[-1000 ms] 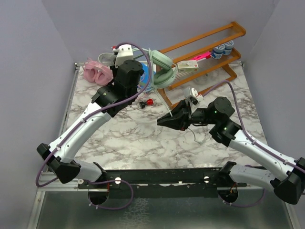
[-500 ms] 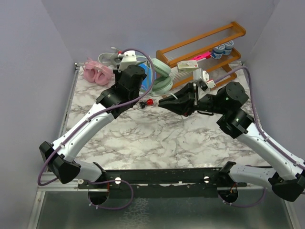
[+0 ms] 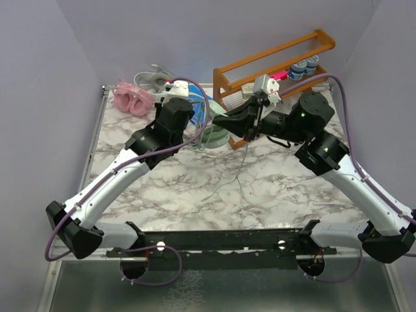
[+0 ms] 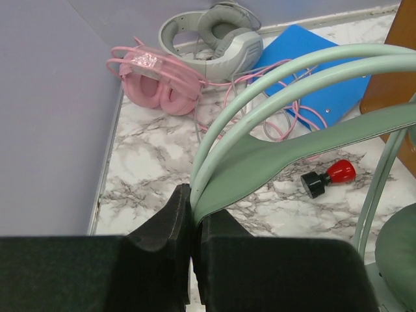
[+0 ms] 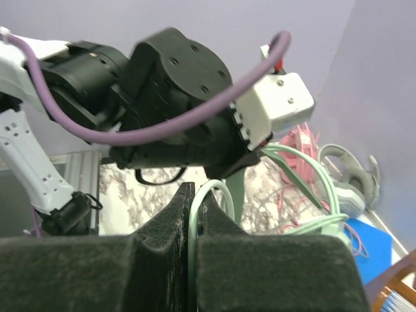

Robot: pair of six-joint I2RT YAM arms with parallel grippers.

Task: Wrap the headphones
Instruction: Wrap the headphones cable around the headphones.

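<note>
Mint-green headphones [image 4: 260,162]: twin arches, wide band, padded cup.

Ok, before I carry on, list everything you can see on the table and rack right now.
mint headphones: one, mint green, centre back of the table
mint cable: one, mint green, trailing from the right gripper down to the marble
pink headphones: one, pink, far left corner
grey headphones: one, silver-grey, back wall, beside the pink pair
flat board: one, blue, near the grey pair
small knob: one, red and black, on the marble
rack: one, brown wood, far right
tubs: a few, blue and white, on the rack
table: one, white-grey marble
left gripper: shut on the mint headband
right gripper: shut on the mint cable
</note>
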